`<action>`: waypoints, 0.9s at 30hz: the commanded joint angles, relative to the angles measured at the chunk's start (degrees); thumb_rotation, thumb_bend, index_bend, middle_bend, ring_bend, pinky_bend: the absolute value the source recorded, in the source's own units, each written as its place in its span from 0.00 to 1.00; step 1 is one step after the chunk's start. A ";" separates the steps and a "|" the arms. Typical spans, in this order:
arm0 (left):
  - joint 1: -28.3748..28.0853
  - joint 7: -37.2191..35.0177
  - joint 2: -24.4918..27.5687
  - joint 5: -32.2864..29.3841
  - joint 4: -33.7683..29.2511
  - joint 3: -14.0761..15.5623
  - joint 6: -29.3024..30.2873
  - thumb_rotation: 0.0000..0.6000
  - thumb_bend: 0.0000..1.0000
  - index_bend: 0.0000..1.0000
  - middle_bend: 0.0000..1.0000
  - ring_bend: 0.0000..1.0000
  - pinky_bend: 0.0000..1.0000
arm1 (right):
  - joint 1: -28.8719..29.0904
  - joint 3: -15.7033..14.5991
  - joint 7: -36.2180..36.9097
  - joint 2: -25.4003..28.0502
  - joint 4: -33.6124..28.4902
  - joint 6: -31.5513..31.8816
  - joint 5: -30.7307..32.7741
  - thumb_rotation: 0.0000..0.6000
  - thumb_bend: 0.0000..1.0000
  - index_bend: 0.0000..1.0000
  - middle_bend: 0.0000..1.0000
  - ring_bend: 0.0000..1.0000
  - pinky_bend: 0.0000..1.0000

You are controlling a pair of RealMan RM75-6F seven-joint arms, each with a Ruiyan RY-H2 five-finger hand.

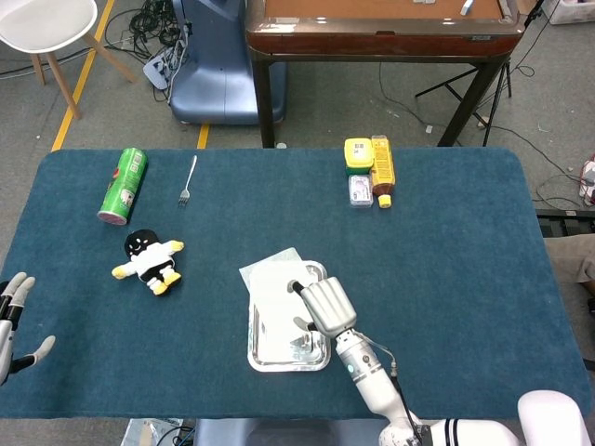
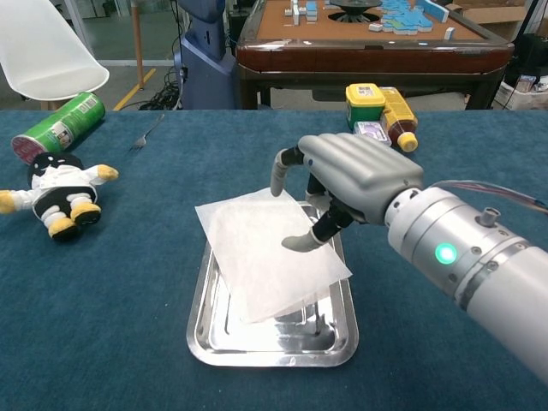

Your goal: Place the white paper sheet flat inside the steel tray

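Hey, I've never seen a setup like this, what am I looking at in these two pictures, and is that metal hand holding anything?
This is a two-armed robot with humanlike hands, working at a blue-covered table. One picture looks down from its head, the other looks forward from its chest.

The right hand hangs over a steel tray, fingers apart, holding nothing. A white paper sheet lies across the tray, askew, with its far-left corner sticking out over the rim, so it isn't flat inside. The left hand waits open at the table's near left edge.

Also on the table: a green can on its side, a fork, a small stuffed doll, and a yellow-lidded jar, a bottle and a small packet grouped at the far side.
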 commanded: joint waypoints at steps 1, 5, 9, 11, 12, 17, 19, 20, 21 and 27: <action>-0.02 0.07 0.00 0.08 -0.07 0.02 0.01 1.00 0.22 0.00 0.00 0.00 0.21 | 1.07 0.55 -1.41 1.23 0.16 -1.01 1.36 1.00 0.64 0.39 1.00 1.00 1.00; -0.05 0.13 0.00 0.14 -0.12 0.06 -0.04 1.00 0.22 0.00 0.00 0.00 0.21 | 2.33 0.68 -3.16 2.19 1.25 -1.76 2.58 1.00 0.90 0.39 1.00 1.00 1.00; 0.02 0.02 0.06 0.11 -0.13 0.06 0.01 1.00 0.22 0.00 0.00 0.00 0.21 | 3.82 0.41 -5.34 3.09 2.98 -2.51 3.26 1.00 1.00 0.39 1.00 1.00 1.00; 0.07 -0.04 0.11 0.10 -0.15 0.04 0.11 1.00 0.22 0.00 0.00 0.00 0.21 | 4.55 0.21 -6.34 3.55 3.84 -3.04 3.75 1.00 1.00 0.39 1.00 1.00 1.00; 0.07 -0.06 0.12 0.10 -0.16 0.02 0.14 1.00 0.22 0.00 0.00 0.00 0.21 | 4.84 0.12 -6.73 3.76 4.16 -3.28 4.00 1.00 1.00 0.39 1.00 1.00 1.00; 0.12 -0.13 0.25 0.04 -0.27 -0.03 0.21 1.00 0.22 0.00 0.00 0.00 0.21 | 6.48 -0.82 -8.28 5.03 6.32 -4.71 4.39 1.00 1.00 0.39 1.00 1.00 1.00; 0.12 -0.14 0.26 0.02 -0.28 -0.03 0.20 1.00 0.22 0.00 0.00 0.00 0.21 | 7.05 -1.28 -8.67 5.46 7.23 -5.28 4.30 1.00 1.00 0.39 1.00 1.00 1.00; 0.12 -0.10 0.23 0.00 -0.26 -0.03 0.17 1.00 0.22 0.00 0.00 0.00 0.21 | 7.44 -1.56 -8.79 5.78 7.69 -5.68 4.13 1.00 1.00 0.39 1.00 1.00 1.00; 0.10 -0.05 0.20 -0.01 -0.24 -0.01 0.12 1.00 0.22 0.00 0.00 0.00 0.21 | 7.70 -1.74 -8.73 6.02 8.00 -5.96 3.98 1.00 1.00 0.39 1.00 1.00 1.00; -0.03 0.33 -0.02 0.00 -0.17 0.11 -0.22 1.00 0.22 0.00 0.00 0.00 0.21 | 9.02 -2.77 -8.01 6.73 10.06 -6.88 3.03 1.00 1.00 0.39 1.00 1.00 1.00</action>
